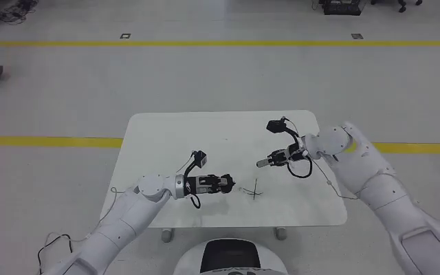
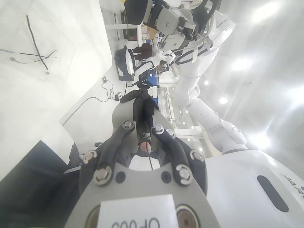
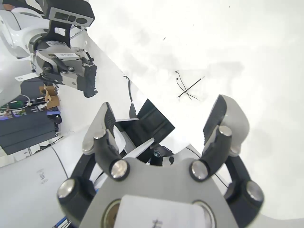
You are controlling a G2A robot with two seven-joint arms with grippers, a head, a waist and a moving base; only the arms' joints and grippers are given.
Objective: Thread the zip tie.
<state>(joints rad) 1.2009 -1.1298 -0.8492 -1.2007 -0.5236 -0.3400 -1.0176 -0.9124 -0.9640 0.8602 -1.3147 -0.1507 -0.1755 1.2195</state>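
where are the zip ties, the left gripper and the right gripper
zip ties [image 3: 187, 90], right wrist view, where they cross
left gripper [image 2: 142, 98], left wrist view, between its fingertips
right gripper [image 3: 163, 103], right wrist view, between its fingertips

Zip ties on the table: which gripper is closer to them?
Left, it seems. The left gripper is just beside the crossed zip ties, on the robot's left. The right gripper hangs a bit farther off, beyond them.

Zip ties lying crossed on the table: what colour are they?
Black; the zip ties show best in the right wrist view.
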